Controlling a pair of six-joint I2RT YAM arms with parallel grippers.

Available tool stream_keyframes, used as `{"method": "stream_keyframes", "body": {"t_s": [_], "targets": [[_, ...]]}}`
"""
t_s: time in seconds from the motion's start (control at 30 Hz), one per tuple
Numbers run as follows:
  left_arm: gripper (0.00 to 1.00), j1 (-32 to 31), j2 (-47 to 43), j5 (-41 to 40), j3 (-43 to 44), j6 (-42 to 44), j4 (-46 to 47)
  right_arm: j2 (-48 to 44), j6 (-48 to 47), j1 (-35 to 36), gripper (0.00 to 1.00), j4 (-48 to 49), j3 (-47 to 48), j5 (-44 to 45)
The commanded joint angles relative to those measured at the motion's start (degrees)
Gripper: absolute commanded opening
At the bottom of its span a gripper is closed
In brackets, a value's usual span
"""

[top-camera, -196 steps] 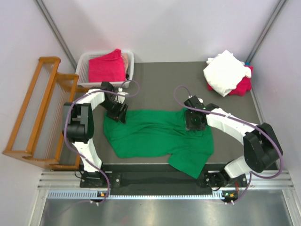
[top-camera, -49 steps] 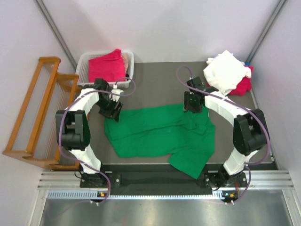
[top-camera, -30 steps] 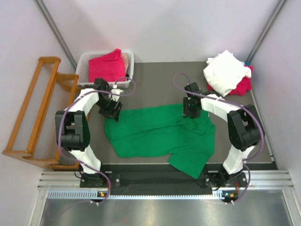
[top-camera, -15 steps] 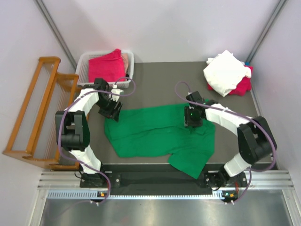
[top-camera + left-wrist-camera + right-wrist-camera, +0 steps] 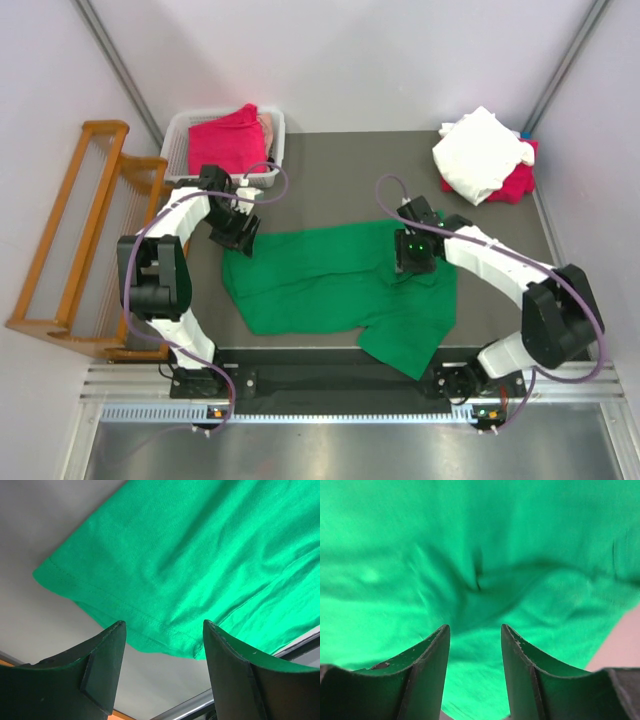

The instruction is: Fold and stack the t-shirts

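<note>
The green t-shirt [image 5: 340, 285] is lying spread out but rumpled on the dark table [image 5: 330, 190], in the near middle, with one lobe drooping toward the near edge on the right. Its far left corner is showing a stitched hem in your left wrist view [image 5: 200, 555].

Your left gripper [image 5: 243, 240] is sitting at that far left corner. Its fingers [image 5: 107, 665] are standing wide apart with the hem and bare table showing between them, nothing pinched.

Your right gripper [image 5: 413, 255] is hanging over the shirt's far right part. Its fingers [image 5: 427, 670] are parted too, framing a small pucker in the cloth [image 5: 477, 580]. That wrist view is blurry, so you probably aren't touching fabric, but I cannot tell for sure. Nothing is clamped between the pads.

Farther out, a white basket [image 5: 180, 135] is sitting at the far left corner, holding a pink t-shirt [image 5: 228, 140] heaped above the rim. At the far right corner a white t-shirt [image 5: 480, 152] is lying bunched on top of a red t-shirt [image 5: 515, 185], well apart from the green one. A wooden rack [image 5: 80, 240] is standing off the table's left side, beside your left arm.
</note>
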Motion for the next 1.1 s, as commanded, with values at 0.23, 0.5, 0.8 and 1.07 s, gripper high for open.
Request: {"method": "stream_keyframes", "body": {"t_s": [0.23, 0.5, 0.8, 1.07], "targets": [[0.68, -0.63, -0.65, 0.31, 1.59, -1.63, -0.39, 14.98, -1.23, -5.25, 0.45, 8.27, 16.99, 6.88], [0.68, -2.22, 10.31, -6.63, 5.37, -5.67, -3.72, 20.44, -1.23, -5.78, 0.43, 10.29, 19.64, 6.10], [0.67, -0.99, 20.78, -7.34, 11.87, -9.02, -4.51, 17.11, -1.75, -5.70, 0.43, 10.74, 17.79, 5.31], [0.67, 0.07, 25.90, -8.66, 19.77, -10.60, -6.10, 17.89, -1.14, -5.96, 0.44, 10.48, 17.44, 5.40]]}}
